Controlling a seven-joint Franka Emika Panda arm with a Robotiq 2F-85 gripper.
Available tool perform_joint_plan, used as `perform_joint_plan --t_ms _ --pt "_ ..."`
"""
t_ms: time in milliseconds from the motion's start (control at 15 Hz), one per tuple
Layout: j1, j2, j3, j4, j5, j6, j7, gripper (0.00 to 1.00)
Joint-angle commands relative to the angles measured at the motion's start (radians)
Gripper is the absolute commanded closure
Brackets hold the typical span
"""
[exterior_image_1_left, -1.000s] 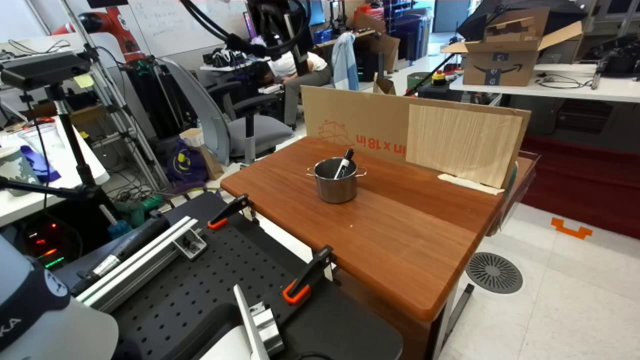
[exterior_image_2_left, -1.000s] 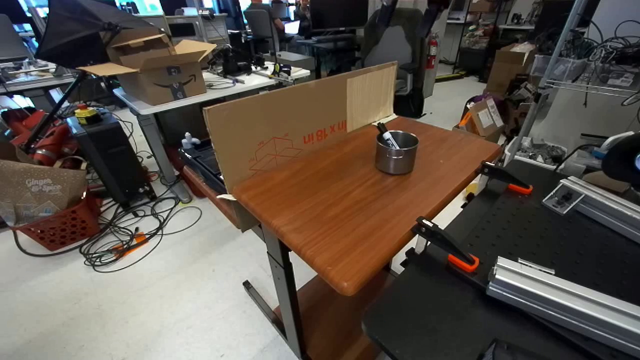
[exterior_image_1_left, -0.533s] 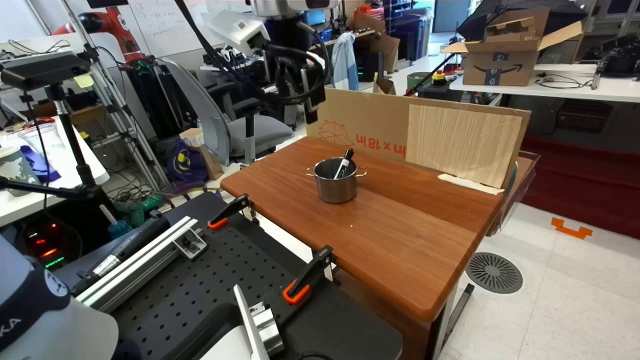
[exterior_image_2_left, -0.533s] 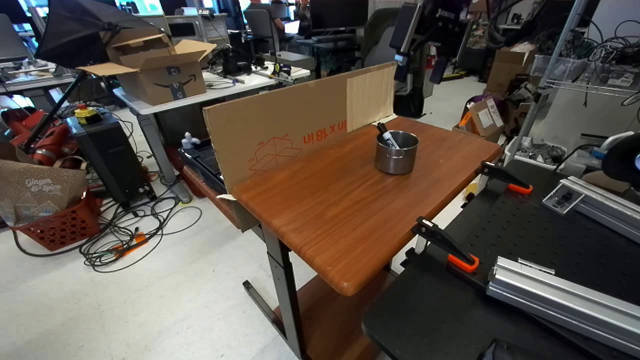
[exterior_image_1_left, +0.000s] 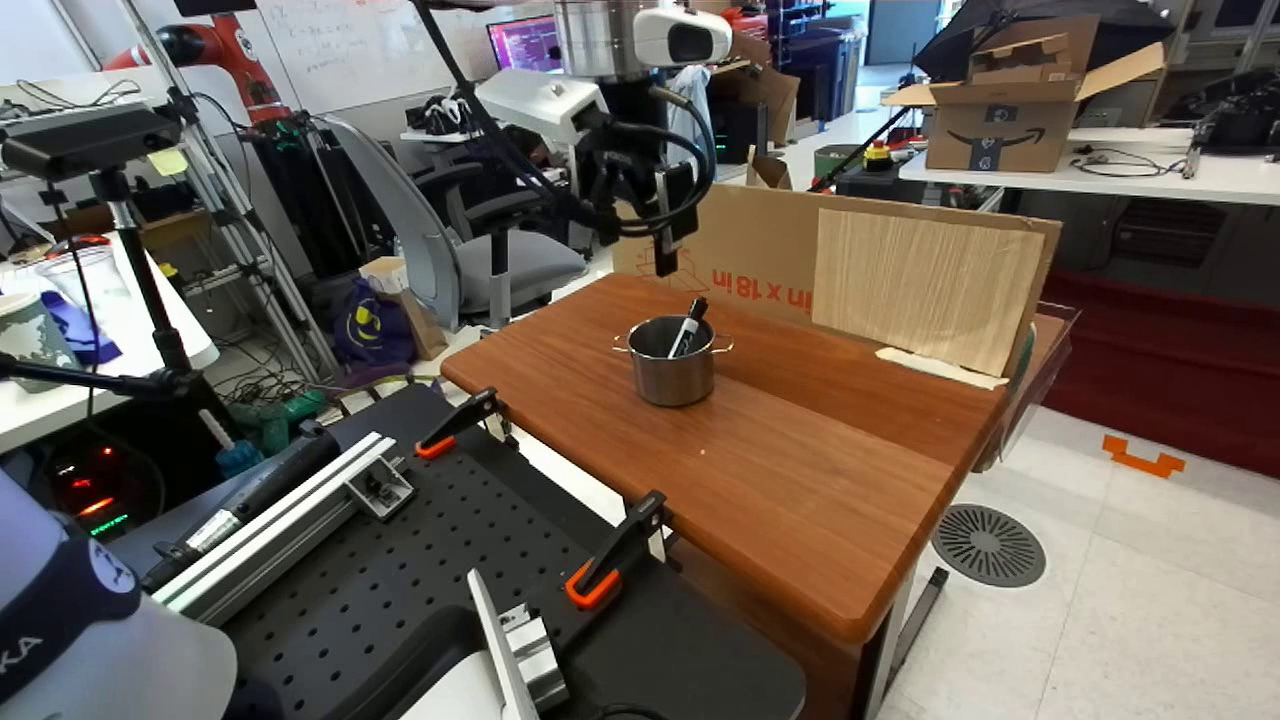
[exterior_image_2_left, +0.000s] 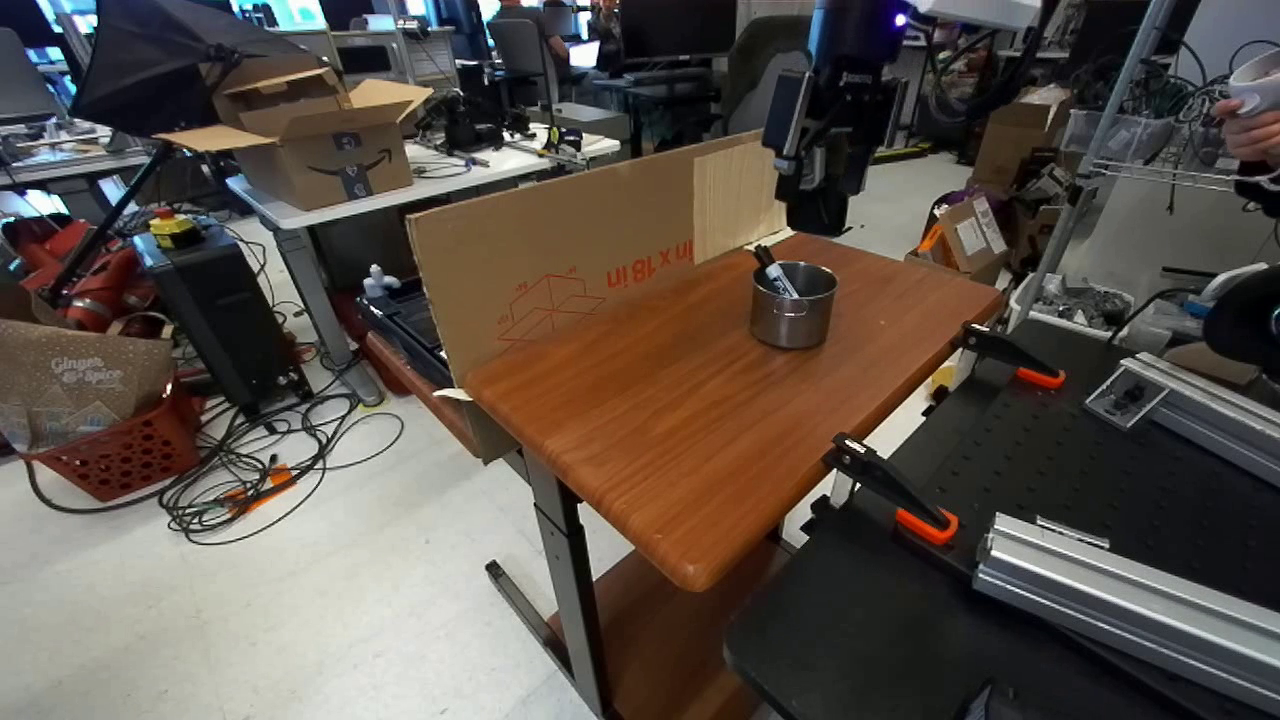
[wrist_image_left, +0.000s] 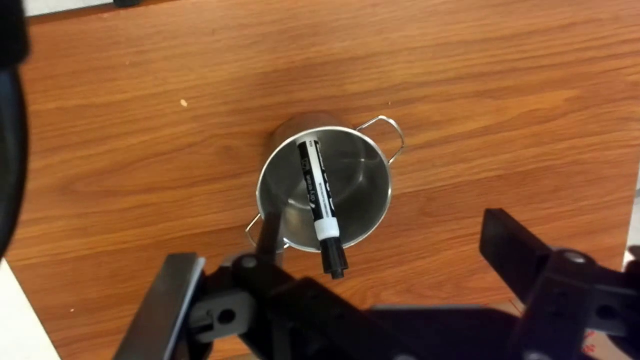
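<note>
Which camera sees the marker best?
The wrist view: it looks down on the marker, showing nearly its whole length and printing. Both exterior views show it smaller, leaning in the pot, its lower end hidden.

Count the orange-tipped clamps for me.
2: a nearer clamp and a farther clamp in an exterior view, both on the black board beside the table. Others may be hidden.

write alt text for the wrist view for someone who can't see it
A marker leans in a metal pot on a wood-grain table, its black cap sticking out. The claw spreads open across the lower part of the picture, holding nothing.
</note>
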Motion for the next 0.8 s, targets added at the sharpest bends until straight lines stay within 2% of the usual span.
perform_joint_plan --t_ms 0,333,733 --pt "-0.014 0.106 0.01 0.081 -0.044 0.015 -0.037 0.0" --pt "-0.015 0.221 0.014 0.15 -0.097 0.032 -0.068 0.0" --pt "-0.017 0.3 0.007 0.197 -0.147 0.06 -0.062 0.0"
